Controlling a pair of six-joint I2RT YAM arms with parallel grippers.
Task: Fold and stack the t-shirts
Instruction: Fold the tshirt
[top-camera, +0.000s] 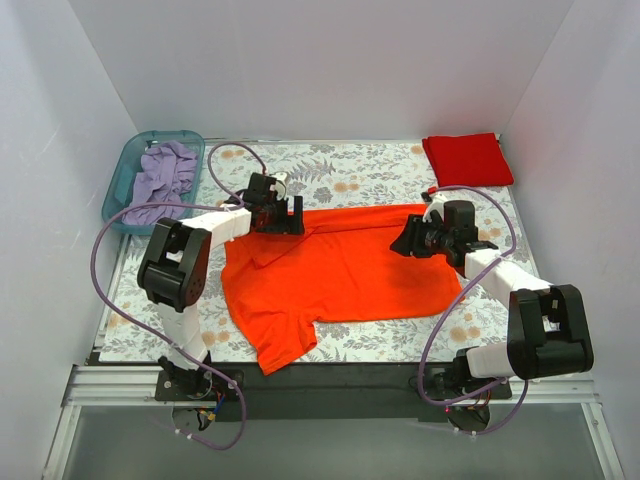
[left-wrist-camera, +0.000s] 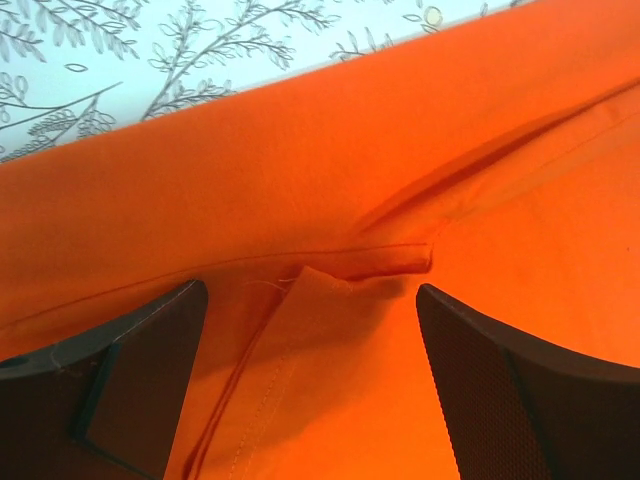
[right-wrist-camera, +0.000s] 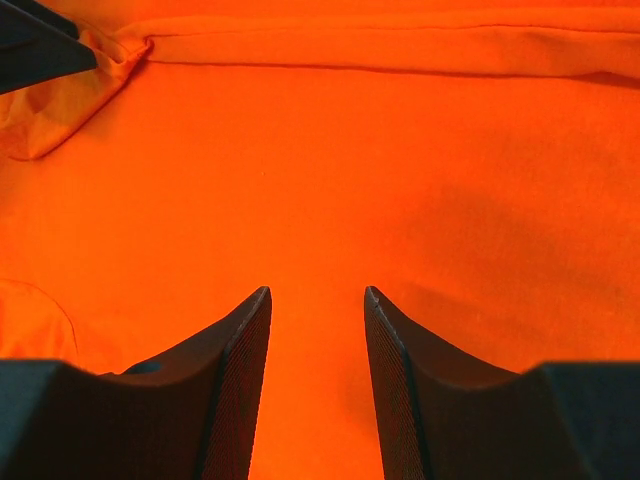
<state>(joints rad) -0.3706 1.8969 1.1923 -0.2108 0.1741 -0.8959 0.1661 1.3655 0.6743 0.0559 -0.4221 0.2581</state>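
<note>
Jaws stand apart, empty, on left gripper (left-wrist-camera: 310, 340) and right gripper (right-wrist-camera: 317, 340); the orange t-shirt (top-camera: 340, 275) (soft, limp, light) likely wants pinching along its upper-centre edge.

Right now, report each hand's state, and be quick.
Left hand: open wide over the orange t-shirt, holding nothing.
Right hand: open with a narrower gap, over the same shirt, holding nothing.

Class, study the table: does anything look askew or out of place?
The orange t-shirt lies crooked and only partly folded, one sleeve trailing to the near edge of the flowered mat. The red t-shirt, by contrast, sits folded square in the far right corner.
</note>
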